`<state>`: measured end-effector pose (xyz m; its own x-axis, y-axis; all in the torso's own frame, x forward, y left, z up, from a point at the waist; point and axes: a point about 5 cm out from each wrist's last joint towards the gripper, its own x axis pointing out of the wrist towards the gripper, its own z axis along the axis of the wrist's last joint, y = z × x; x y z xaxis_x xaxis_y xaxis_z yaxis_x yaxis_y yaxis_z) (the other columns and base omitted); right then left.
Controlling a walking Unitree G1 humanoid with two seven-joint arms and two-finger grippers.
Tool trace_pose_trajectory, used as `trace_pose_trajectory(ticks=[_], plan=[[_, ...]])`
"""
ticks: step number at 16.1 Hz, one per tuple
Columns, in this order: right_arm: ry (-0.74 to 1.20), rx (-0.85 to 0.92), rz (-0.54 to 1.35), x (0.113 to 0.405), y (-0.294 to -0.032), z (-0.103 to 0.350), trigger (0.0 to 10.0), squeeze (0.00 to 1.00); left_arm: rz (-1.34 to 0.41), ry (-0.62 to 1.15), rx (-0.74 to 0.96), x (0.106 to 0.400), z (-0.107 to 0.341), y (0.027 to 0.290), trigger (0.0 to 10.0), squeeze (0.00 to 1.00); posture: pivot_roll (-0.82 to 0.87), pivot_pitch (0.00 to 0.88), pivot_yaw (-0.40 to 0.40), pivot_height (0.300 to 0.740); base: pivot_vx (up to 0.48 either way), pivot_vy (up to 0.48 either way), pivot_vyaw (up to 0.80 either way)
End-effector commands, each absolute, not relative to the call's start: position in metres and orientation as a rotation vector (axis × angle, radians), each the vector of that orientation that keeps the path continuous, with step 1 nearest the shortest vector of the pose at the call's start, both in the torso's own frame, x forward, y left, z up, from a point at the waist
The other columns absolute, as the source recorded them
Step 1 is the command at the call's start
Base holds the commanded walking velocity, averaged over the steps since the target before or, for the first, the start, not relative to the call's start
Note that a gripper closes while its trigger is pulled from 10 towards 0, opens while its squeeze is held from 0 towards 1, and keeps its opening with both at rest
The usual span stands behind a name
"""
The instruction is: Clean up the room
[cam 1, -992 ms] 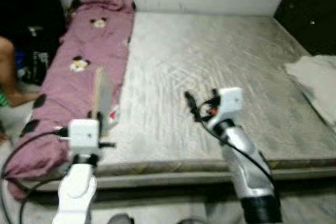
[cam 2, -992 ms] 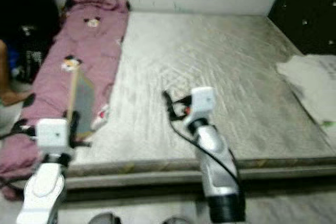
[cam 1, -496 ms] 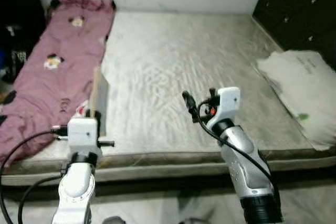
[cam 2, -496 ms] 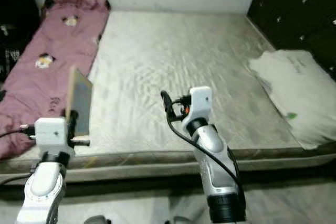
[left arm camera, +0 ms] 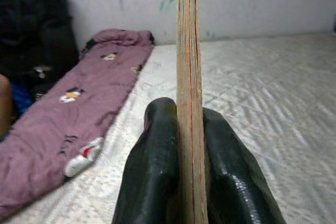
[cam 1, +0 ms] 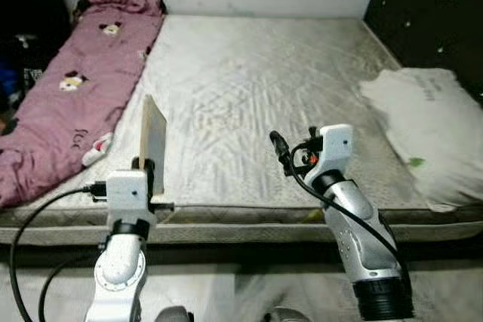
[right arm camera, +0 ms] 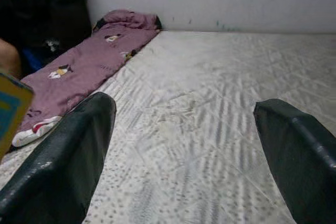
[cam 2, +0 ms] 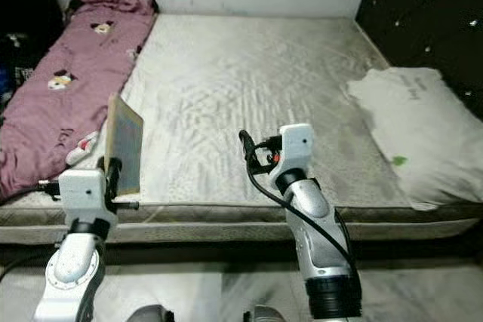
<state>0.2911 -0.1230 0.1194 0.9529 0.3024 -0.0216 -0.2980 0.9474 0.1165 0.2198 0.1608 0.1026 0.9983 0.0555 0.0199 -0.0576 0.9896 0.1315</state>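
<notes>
Standing at the foot of the mattress (cam 1: 249,88), mid-tidy. Left tool (left arm camera: 190,145) clamped tight on a thin book (cam 1: 153,141), held upright on its edge over the near left part of the mattress. Both fingers (left arm camera: 152,166) pressed flat on the covers, page edges toward the wrist camera. Right tool (right arm camera: 184,145) spread wide with nothing in it, hovering above the near middle of the mattress.

Pink quilt (cam 1: 72,103) bunched along the left side of the mattress, printed with cartoon faces. Small white and red cartoon print on the quilt's edge, just left of the book. White pillow (cam 1: 426,130) at the right edge of the mattress, by the dark headboard (cam 1: 430,13). Bare knee of a person (left arm camera: 4,103) off the left side of the mattress.

Likely step: carrying the book off to wherever it belongs; no shelf or desk in sight, so destination unclear. To do it well:

- Keep the clamp firm; a thin, tall book can pivot in a low pinch.
- Hold it upright and close to the body while turning.
- Move slowly near the mattress edge to avoid knocking the book on it.
- Keep the free right tool clear of the book, ready for the quilt next.
- Mind the person on the left when swinging round.
</notes>
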Motion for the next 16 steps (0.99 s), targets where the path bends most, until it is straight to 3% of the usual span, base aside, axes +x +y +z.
trace_pose_trajectory(ticks=[1,3,16], plan=[[0.040,0.113,0.306,0.2922,-0.1226,0.1201,10.0,0.00,0.034,-0.083,0.132,0.2222,0.1139,0.1594,10.0,0.00,-0.03,0.000,-0.038,0.740,0.000,0.000,0.00],[0.040,0.113,0.305,0.2923,-0.1223,0.1199,10.0,0.00,0.032,-0.083,0.133,0.2223,0.1138,0.1594,10.0,0.00,-0.03,0.000,-0.037,0.740,0.000,0.000,0.00],[0.034,0.099,0.284,0.2933,-0.1267,0.1182,10.0,0.00,0.011,-0.079,0.126,0.2209,0.1127,0.1552,10.0,0.00,-0.02,0.000,-0.037,0.740,0.283,0.000,0.00]])
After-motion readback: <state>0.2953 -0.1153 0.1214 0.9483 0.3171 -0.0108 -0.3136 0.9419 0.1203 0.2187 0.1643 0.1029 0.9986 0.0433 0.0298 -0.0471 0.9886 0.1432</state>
